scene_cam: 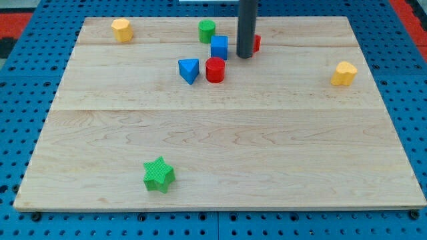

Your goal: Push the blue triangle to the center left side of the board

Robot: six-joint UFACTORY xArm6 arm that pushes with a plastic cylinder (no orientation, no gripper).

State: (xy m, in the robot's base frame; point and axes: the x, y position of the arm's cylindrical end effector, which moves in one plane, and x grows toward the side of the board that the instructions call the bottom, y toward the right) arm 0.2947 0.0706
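You see the blue triangle (189, 70) near the table's (220, 153) top middle, just left of a red cylinder (215, 69). My tip (244, 55), no claw, holds nothing, right of the blue cube (219, 47).

Lab: blue pegboard (27, 27), wood board (220, 153).
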